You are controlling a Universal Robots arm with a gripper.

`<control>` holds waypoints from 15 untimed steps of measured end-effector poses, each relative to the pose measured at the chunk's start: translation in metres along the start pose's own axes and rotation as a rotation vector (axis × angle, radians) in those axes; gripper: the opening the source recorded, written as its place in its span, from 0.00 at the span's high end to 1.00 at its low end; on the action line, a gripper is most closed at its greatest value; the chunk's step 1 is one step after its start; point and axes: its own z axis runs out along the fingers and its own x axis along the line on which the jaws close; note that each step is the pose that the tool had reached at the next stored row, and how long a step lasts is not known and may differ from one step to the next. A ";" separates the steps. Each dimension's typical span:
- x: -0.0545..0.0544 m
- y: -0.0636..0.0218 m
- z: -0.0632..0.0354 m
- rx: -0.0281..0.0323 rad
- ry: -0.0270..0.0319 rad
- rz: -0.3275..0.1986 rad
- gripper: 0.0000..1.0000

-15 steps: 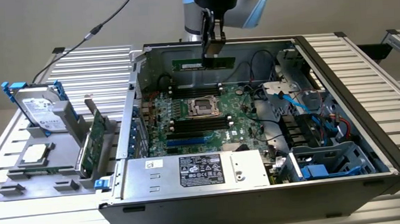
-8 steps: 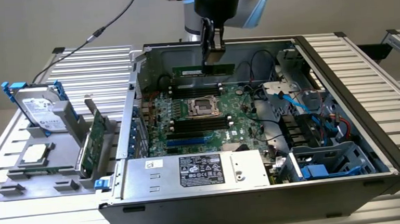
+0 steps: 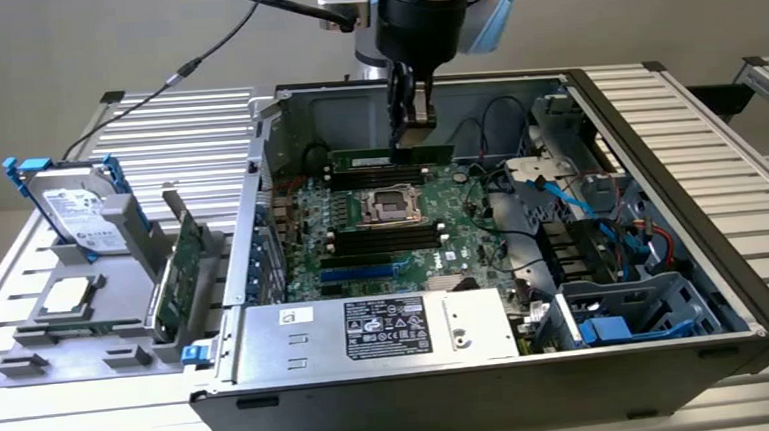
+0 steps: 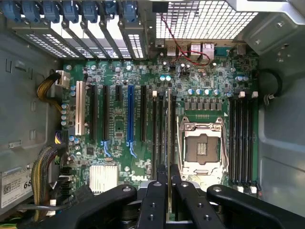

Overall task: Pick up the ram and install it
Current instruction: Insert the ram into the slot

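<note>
Inside the case (image 3: 338, 108), the claw (image 3: 410, 124) was nearly closed, pinching the ram (image 3: 392, 157) by its top edge. The ram sat directly below the claw, along motherboard (image 3: 472, 220) slots beside the socket (image 3: 391, 205).

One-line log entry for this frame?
gripper | shut on ram | ram over motherboard slots beside CPU socket, inside open case | seated: cannot tell

Gripper (image 4: 168, 177) w/ ram (image 4: 168, 129) over mobo (image 4: 143, 76)
We see its fingers (image 4: 155, 200) pinching the ram edge-on, approx. mid-board, along the DIMM slots (image 4: 156, 133) between CPU socket (image 4: 202, 148) and blue PCIe slot (image 4: 130, 114).
</note>
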 end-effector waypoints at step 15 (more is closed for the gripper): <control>0.005 0.0008 0.0338 0.0000 -0.0001 0.000 0.86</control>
